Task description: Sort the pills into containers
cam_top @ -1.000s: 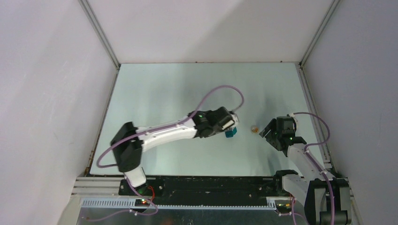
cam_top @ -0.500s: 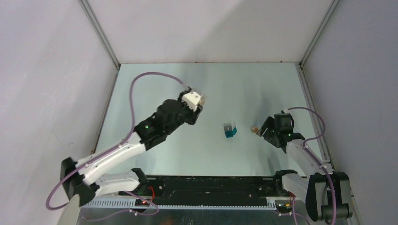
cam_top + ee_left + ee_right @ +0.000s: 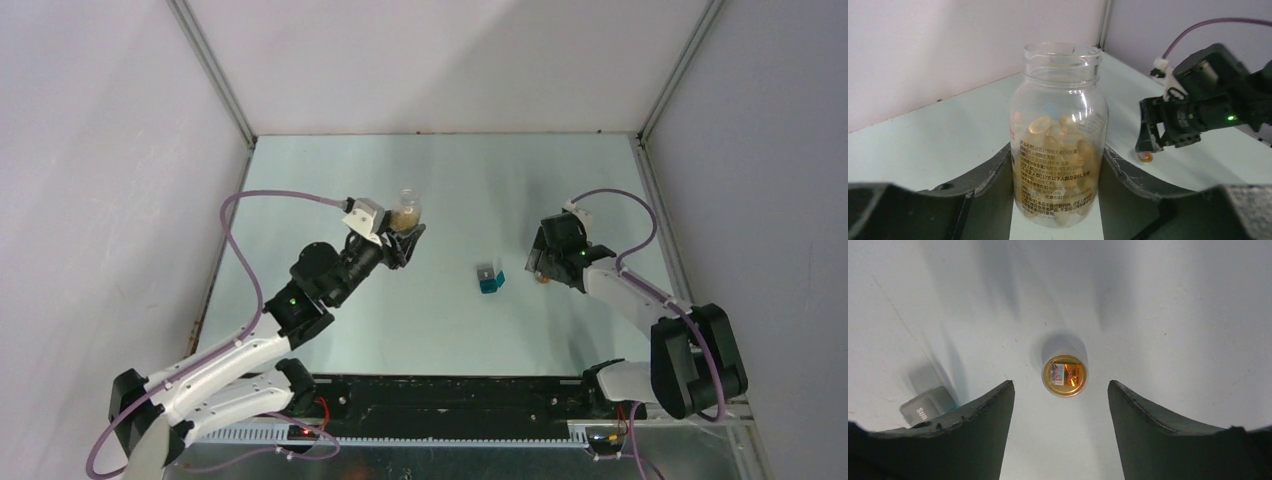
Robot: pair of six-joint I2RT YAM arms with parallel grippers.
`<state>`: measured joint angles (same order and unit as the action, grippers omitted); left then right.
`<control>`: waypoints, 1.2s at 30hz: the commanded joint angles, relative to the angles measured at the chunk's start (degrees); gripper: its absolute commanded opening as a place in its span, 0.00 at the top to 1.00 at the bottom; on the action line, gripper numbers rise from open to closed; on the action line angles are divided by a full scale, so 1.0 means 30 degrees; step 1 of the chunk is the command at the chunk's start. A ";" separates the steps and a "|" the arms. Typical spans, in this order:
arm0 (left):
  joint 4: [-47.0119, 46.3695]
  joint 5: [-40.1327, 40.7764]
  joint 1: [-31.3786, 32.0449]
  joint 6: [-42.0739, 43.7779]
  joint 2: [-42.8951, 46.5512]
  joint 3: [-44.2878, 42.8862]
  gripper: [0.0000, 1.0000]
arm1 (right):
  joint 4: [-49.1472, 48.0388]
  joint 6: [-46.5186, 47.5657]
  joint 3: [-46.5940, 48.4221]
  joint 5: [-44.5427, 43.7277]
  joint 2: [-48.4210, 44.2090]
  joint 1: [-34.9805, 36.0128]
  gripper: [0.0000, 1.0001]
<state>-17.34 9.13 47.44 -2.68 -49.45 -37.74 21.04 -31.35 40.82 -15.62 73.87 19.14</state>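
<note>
Left arm, change: a second ago we had the left gripper over the teal case; it has since drawn away to the left and is now raised.
Left pincer: pinching a pill bottle by its lower body, one finger on each side.
Bottle: upright, long axis vertical, open mouth up with no cap, partly filled with amber softgels.
Right arm, change: it has swung in from the right, so the right gripper now hangs over a round gold bottle cap lying alone on the table.
Right pincer: spread, a finger on either side of the cap, touching nothing.
Case, place: unmoved, mid-table, between the two grippers and just beside the right one.
Case, heading: in the top view its long axis runs roughly near to far; the grey face points up, marked "Sun" in the right wrist view.
Meaning: we judge that the loose cap is next to be picked up, with no pill seen in the case yet.
</note>
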 commanded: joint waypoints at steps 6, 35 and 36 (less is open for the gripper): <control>-0.1802 -0.0756 -0.0108 -0.1246 0.1241 0.0711 1.00 | 0.0751 0.0834 0.1464 -0.1497 0.2689 0.0694 0.27; -0.1268 -0.2135 -0.0088 -0.1217 0.0724 0.1144 1.00 | 0.0546 0.0817 0.1511 0.0301 0.3746 -0.0145 0.46; -0.1276 -0.2149 -0.0083 -0.1217 0.0694 0.1148 1.00 | 0.0531 0.0800 0.1511 0.0321 0.3757 -0.0162 0.47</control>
<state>-19.09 3.75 47.44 -6.04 -47.35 -34.46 22.87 -29.67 43.68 -14.94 84.23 19.11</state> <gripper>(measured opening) 0.561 0.534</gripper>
